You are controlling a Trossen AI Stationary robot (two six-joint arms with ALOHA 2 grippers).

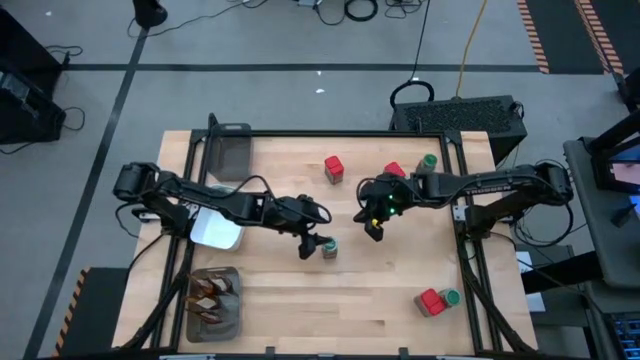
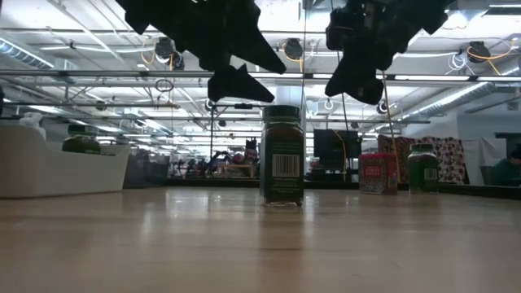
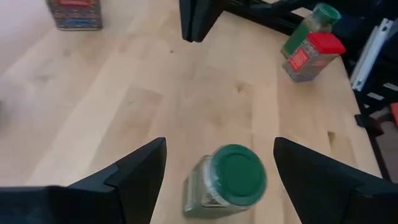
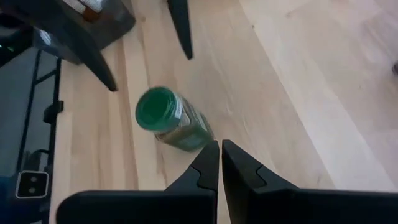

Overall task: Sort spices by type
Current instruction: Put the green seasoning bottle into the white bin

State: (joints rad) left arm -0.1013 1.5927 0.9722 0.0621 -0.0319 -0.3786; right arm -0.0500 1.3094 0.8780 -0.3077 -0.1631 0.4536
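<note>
A small clear-sided jar with a green lid stood upright near the middle of the bench, filled with a dark green-brown spice; in the low view its dark label carried a barcode, but the writing was too small to read. The left gripper hovered just above that jar with its fingers spread wide to either side of the lid, touching nothing. The right gripper hung nearby, a little toward the right side, its fingers pressed together and empty. Farther off sat a red box, another red box beside a green-lidded jar behind the right arm, and a red box and jar pair near the bench's front right corner.
</note>
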